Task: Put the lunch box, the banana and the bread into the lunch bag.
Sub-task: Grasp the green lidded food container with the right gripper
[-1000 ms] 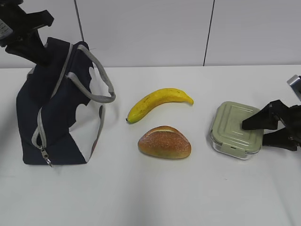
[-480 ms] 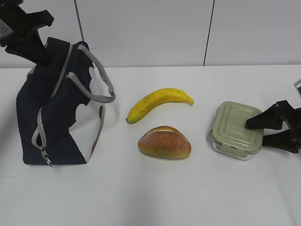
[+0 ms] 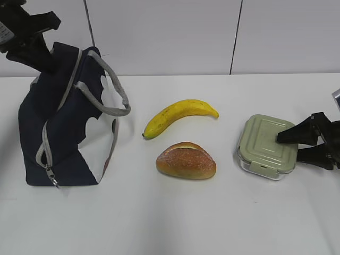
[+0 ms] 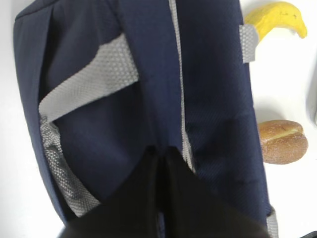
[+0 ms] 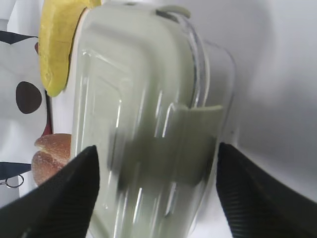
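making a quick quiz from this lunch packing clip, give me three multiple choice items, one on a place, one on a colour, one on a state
1. Where does the bread lie?
A. in front of the banana
B. inside the lunch bag
C. on the lunch box

2. What colour is the lunch box lid?
A. red
B. sage green
C. black

3. How do the right gripper's fingers stand?
A. shut on the banana
B. open, on either side of the lunch box
C. shut, well above the table

Answers:
1 A, the roll sits on the table nearer the camera than the banana.
2 B, pale green in both views.
3 B, the right wrist view shows a finger at each side.
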Robot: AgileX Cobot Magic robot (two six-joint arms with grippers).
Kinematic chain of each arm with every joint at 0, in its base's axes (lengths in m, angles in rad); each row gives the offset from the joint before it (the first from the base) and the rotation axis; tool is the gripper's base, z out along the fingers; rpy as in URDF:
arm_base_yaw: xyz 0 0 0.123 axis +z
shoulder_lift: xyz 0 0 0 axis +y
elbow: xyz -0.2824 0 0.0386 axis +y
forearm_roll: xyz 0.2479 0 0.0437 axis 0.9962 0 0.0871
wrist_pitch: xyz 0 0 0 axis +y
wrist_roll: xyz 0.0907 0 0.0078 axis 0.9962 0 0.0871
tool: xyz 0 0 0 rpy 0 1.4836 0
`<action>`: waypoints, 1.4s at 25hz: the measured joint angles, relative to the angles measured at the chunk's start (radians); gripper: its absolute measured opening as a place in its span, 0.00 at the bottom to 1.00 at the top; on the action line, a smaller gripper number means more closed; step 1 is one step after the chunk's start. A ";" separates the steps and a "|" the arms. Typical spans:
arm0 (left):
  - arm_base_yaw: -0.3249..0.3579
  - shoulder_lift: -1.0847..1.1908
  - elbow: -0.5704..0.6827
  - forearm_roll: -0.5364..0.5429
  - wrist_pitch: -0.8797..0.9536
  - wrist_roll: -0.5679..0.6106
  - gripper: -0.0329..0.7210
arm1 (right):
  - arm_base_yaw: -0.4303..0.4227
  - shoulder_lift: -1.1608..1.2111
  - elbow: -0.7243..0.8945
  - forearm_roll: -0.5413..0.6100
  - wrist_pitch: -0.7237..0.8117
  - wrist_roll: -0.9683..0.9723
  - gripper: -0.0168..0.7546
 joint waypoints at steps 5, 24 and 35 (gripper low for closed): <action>0.000 0.000 0.000 0.000 0.000 0.000 0.04 | 0.000 0.000 0.000 0.006 0.004 -0.003 0.72; 0.000 0.000 0.000 0.000 0.001 0.000 0.04 | -0.002 0.072 0.000 0.056 0.087 -0.040 0.56; 0.000 0.000 0.000 0.000 0.001 0.000 0.04 | -0.002 0.075 -0.002 0.060 0.103 -0.048 0.53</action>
